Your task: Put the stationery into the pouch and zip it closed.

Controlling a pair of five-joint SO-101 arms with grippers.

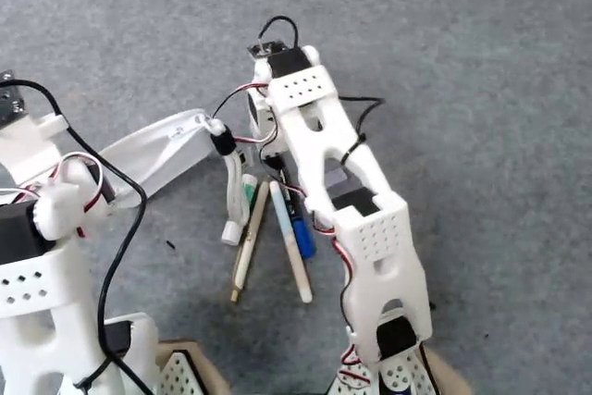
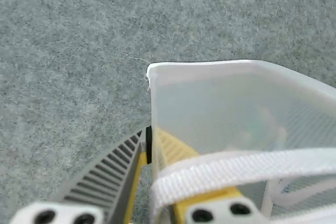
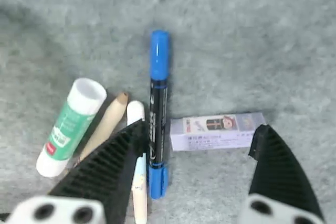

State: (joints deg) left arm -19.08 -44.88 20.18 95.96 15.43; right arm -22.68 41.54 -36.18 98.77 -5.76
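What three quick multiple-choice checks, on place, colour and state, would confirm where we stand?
1. The pouch is: A clamped in the left gripper; B lying loose, untouched; C draped over an arm.
2. The marker beside the eraser is: A red; B blue; C black.
3. The right gripper is: A shut on the marker; B shut on the eraser; C open.
Answers: 1 A, it pinches the pouch's edge; 2 B, blue cap; 3 C, it gapes wide above the eraser.
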